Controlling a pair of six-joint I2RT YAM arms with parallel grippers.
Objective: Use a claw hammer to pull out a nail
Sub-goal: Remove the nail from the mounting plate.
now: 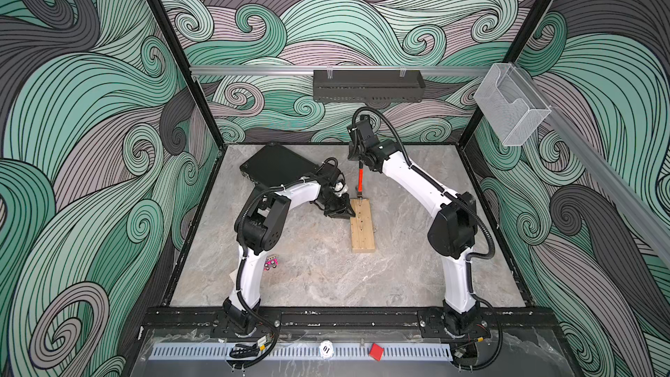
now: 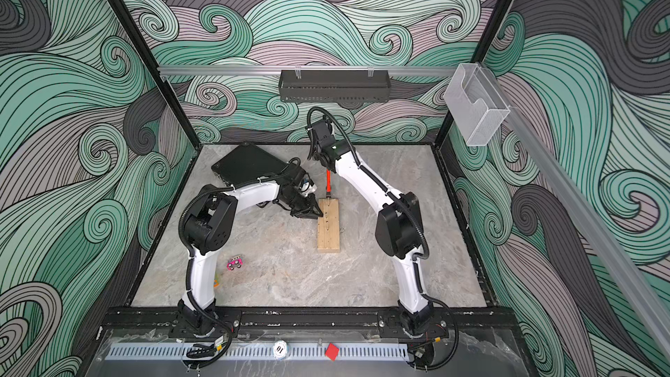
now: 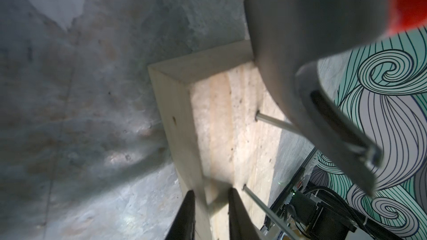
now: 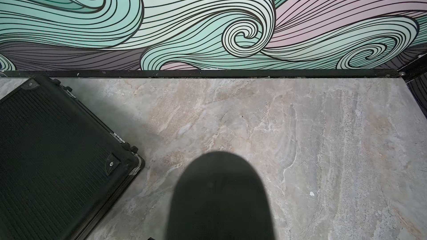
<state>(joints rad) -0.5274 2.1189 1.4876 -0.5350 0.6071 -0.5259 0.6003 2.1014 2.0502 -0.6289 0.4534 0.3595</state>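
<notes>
A wooden block lies lengthwise mid-table. The claw hammer stands nearly upright over the block's far end, its orange neck above the grey head. My right gripper is shut on its black handle, whose butt hides the fingers in the right wrist view. In the left wrist view the curved claw is hooked round a nail that stands partly out of the block. A second nail sticks up nearer. My left gripper clamps the block's left edge, one finger on the side and one on top.
A black case lies at the back left, close behind my left arm. A small pink toy sits near the left arm's base. On the back wall hangs a black shelf, and a clear bin is on the right rail.
</notes>
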